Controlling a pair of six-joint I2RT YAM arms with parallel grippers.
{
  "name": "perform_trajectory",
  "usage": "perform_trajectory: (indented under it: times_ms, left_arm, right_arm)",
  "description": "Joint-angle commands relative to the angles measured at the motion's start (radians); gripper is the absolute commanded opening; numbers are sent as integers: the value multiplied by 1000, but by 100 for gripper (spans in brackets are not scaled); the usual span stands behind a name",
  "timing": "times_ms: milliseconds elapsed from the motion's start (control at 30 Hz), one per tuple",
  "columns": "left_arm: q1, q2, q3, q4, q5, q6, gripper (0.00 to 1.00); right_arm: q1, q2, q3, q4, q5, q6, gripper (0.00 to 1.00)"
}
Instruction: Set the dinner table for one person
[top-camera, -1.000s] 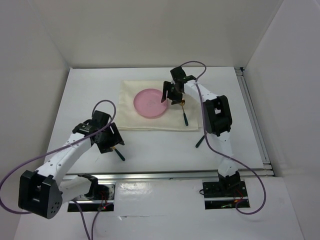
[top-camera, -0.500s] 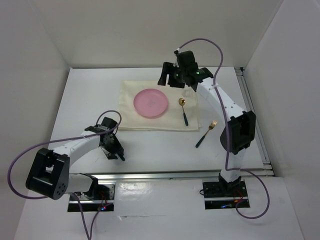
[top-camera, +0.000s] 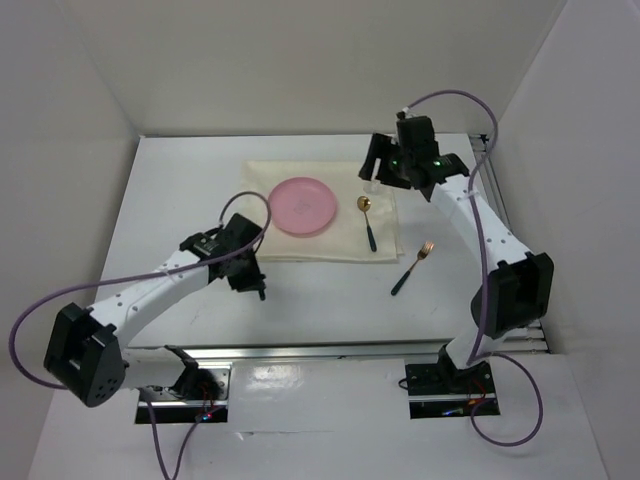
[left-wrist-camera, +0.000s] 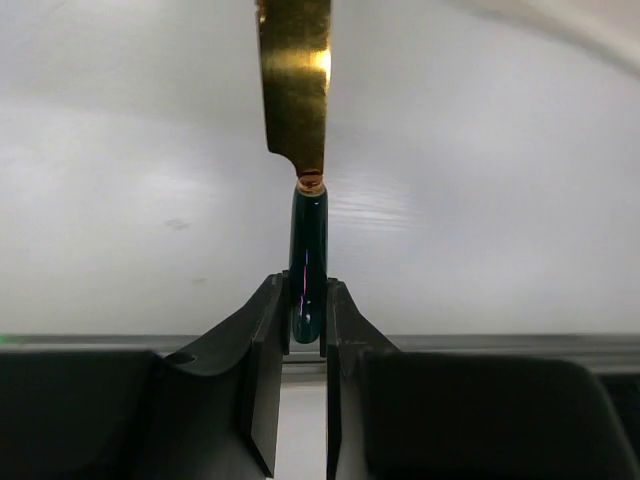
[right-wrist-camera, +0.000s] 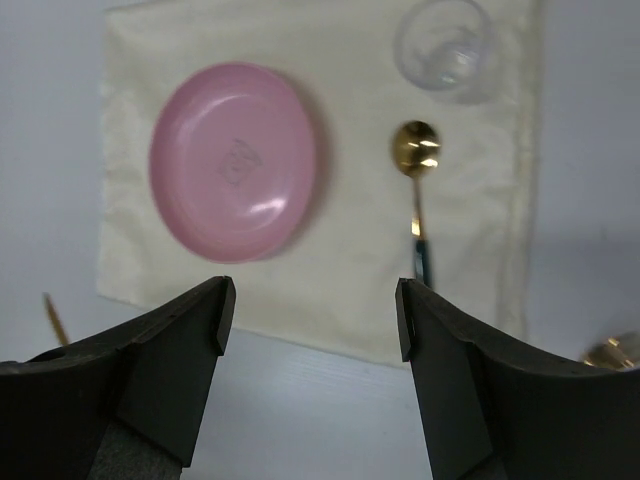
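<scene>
Left wrist view, left pincer (left-wrist-camera: 307, 300) clamped on knife (left-wrist-camera: 308, 235) handle, arm stretched low over surface (top-camera: 180, 200), right pincer (right-wrist-camera: 312, 300) agape above cloth (right-wrist-camera: 340, 270).

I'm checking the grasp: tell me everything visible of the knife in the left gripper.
The knife has a shiny gold blade, metal by its look, and a glossy dark green handle. The left gripper is shut on the handle's end, with the blade pointing away over the white dinner table. The blade's tip is out of frame.
</scene>
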Motion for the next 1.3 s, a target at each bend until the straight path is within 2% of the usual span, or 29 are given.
perform_trajectory:
  times_ms: [0,100,133,167,233,267,400,500,633,1033,1067,1167,1200,1267]
  left_arm:
    - [-90,141,222,13,19,91,0]
    - [-173,295,457,32,56,133,0]
    - [-199,394,513,32,71,147,0]
    - [-199,448,629,43,87,159,0]
    - [-225,560,754,43,126,185,0]
    - [-225,677,885,20,127,185,0]
    - [-236,934,1174,-30,165,208,0]
    - [-236,1049,1340,-50,174,217,0]
    - [-227,1174,1443,-50,196,217,0]
    - [-205,1284,1453,0,231,208,0]
    - [-205,1295,1468,0,231,208,5]
    - [-205,1317,1491,0,252,219,29]
    - [-205,1317,1491,0,252,228,41]
    - [-205,1297,1473,0,252,237,53]
  right_arm:
    - [-114,-111,-127,-5,98,20,77]
    - [-231,-209,-301,-16,98,46,77]
    - [-254,-237,-342,-16,98,47,77]
    - [-271,-290,-423,-25,98,65,77]
    - [-311,-337,-493,-36,98,115,77]
    - [-320,-372,-551,-53,98,137,77]
    - [-338,-433,-670,-62,72,221,79]
    - [-339,-446,-734,-51,29,221,79]
    - [-339,-446,-781,-27,10,221,77]
    - [-339,-423,-846,42,-34,231,77]
    - [-339,-409,-846,42,-34,231,77]
    - [-339,-383,-855,68,-54,222,77]
    - [-339,-383,-855,85,-65,221,77]
    - [-339,-362,-855,108,-74,221,76]
